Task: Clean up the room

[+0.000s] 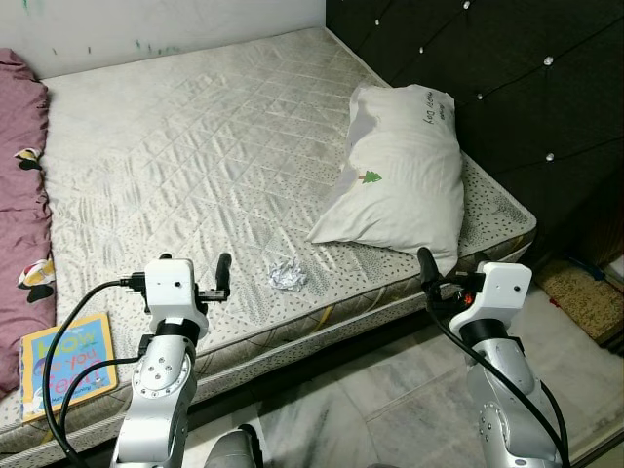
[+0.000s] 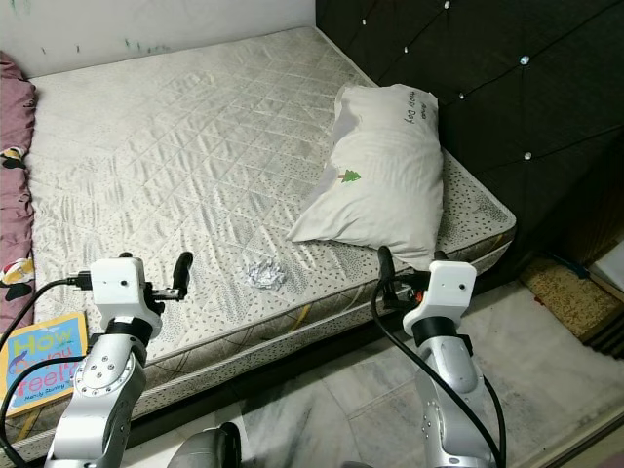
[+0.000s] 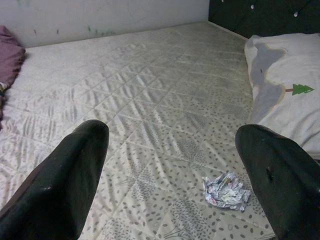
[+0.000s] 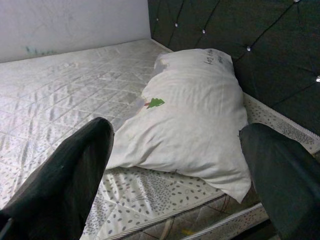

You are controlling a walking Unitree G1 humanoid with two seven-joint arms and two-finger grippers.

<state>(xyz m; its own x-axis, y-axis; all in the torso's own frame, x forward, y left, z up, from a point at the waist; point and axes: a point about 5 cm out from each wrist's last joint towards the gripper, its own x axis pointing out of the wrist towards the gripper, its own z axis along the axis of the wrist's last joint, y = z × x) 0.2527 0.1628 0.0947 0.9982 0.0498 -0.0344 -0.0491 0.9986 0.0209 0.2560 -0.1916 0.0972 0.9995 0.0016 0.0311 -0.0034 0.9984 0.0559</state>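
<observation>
- Your left hand [image 3: 170, 165] hovers released over the bed's [image 1: 195, 156] near edge, fingers spread wide; the crumpled paper [image 1: 288, 275] lies just right of it.
- Your right hand [image 4: 175, 165] hangs released at the near right corner, facing the white pillow [image 1: 405, 171].
- Head views add a picture book [image 1: 64, 363] near left, beside a maroon blanket [image 1: 19, 127].

On the one mattress [image 1: 195, 166] lie one white pillow [image 1: 405, 175], one crumpled paper wad [image 1: 288, 275] and one children's book [image 1: 63, 363]. One purple blanket [image 1: 21, 195] is bunched along its left edge. Two robot arms reach in, one left gripper [image 3: 170, 175] and one right gripper [image 4: 175, 175].
</observation>
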